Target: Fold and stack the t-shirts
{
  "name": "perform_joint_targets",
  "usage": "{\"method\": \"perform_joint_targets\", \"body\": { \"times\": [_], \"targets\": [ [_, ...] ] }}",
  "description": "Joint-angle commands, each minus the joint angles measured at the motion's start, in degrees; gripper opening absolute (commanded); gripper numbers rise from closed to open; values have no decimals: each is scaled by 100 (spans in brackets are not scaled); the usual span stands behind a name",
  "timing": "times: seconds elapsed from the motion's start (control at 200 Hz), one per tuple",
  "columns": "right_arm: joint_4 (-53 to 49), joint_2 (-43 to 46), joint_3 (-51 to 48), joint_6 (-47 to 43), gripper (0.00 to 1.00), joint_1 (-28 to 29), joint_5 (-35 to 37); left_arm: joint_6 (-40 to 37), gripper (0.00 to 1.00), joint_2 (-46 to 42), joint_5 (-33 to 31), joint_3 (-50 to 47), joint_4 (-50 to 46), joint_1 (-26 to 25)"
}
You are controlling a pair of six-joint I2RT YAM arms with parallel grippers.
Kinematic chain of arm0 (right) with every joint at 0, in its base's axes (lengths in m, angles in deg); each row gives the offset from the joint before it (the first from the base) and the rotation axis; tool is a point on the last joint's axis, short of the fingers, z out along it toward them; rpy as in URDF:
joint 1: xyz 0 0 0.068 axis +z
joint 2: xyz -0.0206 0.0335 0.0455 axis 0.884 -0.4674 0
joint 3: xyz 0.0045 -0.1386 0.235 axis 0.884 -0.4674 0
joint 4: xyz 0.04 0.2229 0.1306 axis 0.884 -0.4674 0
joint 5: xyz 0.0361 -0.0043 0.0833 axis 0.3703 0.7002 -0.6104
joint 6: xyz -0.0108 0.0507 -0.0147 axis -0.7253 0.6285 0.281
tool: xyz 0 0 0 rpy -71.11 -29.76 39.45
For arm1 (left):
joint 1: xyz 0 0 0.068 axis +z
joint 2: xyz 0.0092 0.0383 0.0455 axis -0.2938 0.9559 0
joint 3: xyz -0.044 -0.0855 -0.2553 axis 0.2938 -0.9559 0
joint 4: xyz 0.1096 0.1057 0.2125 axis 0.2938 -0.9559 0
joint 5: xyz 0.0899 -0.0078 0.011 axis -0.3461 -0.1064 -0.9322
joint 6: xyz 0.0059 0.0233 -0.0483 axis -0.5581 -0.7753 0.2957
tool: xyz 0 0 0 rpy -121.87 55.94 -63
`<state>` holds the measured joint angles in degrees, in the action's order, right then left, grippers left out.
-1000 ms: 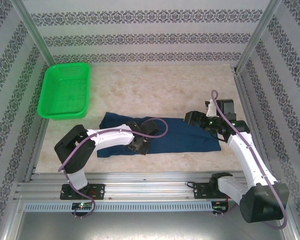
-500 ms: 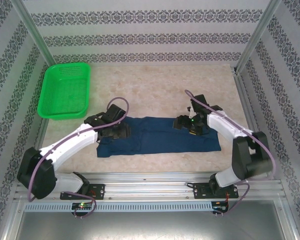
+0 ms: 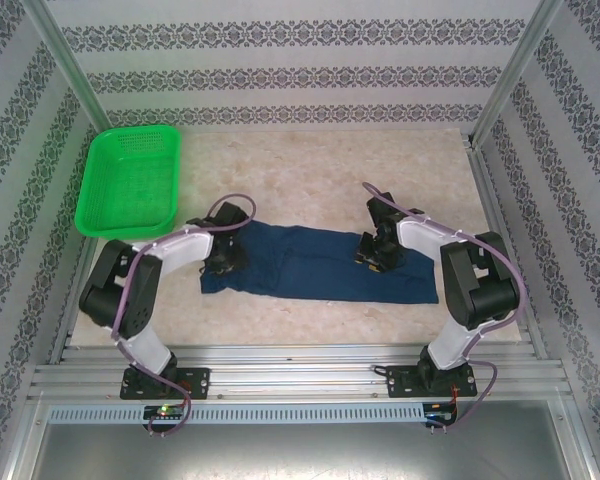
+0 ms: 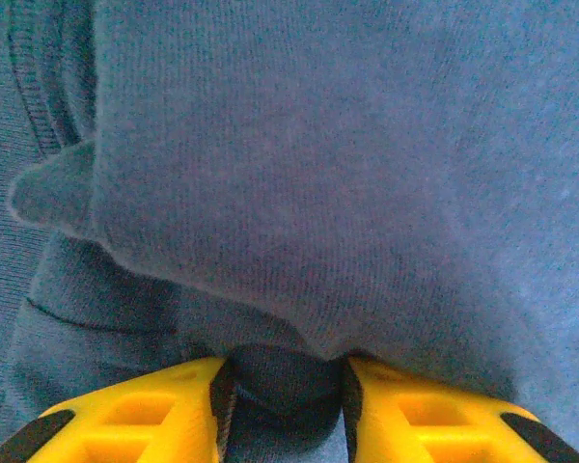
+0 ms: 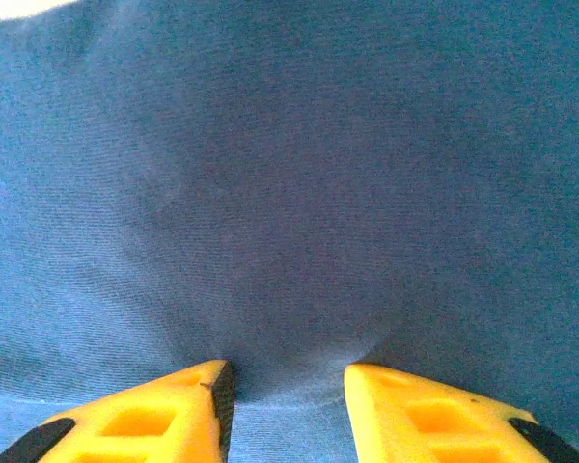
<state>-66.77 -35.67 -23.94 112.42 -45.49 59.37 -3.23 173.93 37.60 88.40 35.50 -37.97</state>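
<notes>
Overhead, the t-shirt [image 3: 315,268] is seen lying flat on the table [image 3: 320,170] beneath both claws. The basket [image 3: 130,180] stands well apart, outboard of the left claw [image 3: 225,255], and obstructs nothing. At the left wrist, a soft, limp fold is pinched between the fingers [image 4: 135,424]. At the right wrist, smooth cloth lies between the parted fingers of the right claw [image 5: 288,381]. Edges are judged the best hold.

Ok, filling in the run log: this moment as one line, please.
navy t-shirt: lying as long strip | left gripper: pinching cloth at left end | right gripper: jaws astride cloth, grip unclear
</notes>
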Motion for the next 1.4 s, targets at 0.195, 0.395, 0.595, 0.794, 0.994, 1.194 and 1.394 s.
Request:
{"method": "perform_joint_targets", "body": {
  "times": [0.195, 0.395, 0.595, 0.794, 0.994, 1.194, 1.394],
  "targets": [
    [-371, -494, -77, 784, 39, 750, 190, -1260, 37, 2529, -237, 2952, -425, 434],
    [404, -630, -356, 1771, 39, 1507, -430, -1580, 40, 4213, 171, 5661, -1156, 429],
    [1852, -963, -573, 3312, 41, 2203, -1003, -1436, 41, 5868, 1209, 8495, -1556, 419],
    [3180, -1220, -631, 5059, 45, 2955, -1054, -842, 42, 6826, 2034, 9772, -960, 558],
    [3526, -788, -762, 6465, 54, 3859, -38, -874, 42, 6729, 2037, 9781, -721, 778],
    [3700, -262, -787, 6983, 62, 4510, 1246, -661, 48, 6296, 2512, 9683, -585, 1005],
    [2517, 640, -387, 5147, 66, 3899, 1208, -859, 62, 5087, 2369, 9631, -804, 1104]
  ]
}}
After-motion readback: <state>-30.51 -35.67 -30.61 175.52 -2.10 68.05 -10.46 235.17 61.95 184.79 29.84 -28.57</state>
